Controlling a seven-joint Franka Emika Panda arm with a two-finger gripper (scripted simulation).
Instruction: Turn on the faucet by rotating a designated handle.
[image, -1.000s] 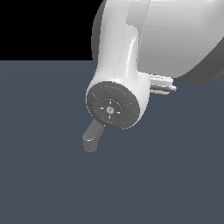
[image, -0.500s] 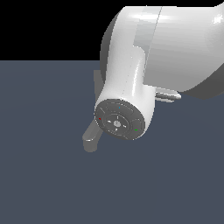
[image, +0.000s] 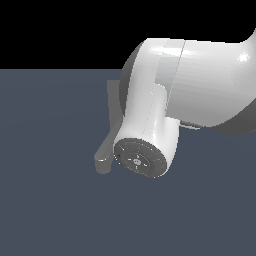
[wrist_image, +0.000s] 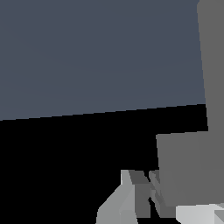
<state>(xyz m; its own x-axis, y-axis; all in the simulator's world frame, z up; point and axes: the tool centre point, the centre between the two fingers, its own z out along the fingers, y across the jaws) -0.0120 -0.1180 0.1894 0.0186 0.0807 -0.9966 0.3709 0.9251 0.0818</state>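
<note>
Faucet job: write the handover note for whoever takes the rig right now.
Gripper: fingers at the edge of the wrist view, beside the faucet; open or shut cannot be told.
Faucet: in the exterior view the arm hides most of it; only a grey stub and a slab behind show. The handle cannot be picked out.
Done: nothing confirmed.
Left: find the handle, rotate it.

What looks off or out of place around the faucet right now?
Nothing looks damaged or spilled. The robot arm blocks most of the faucet in the exterior view, so the handle cannot be made out. The end effector sits close beside a grey block.
</note>
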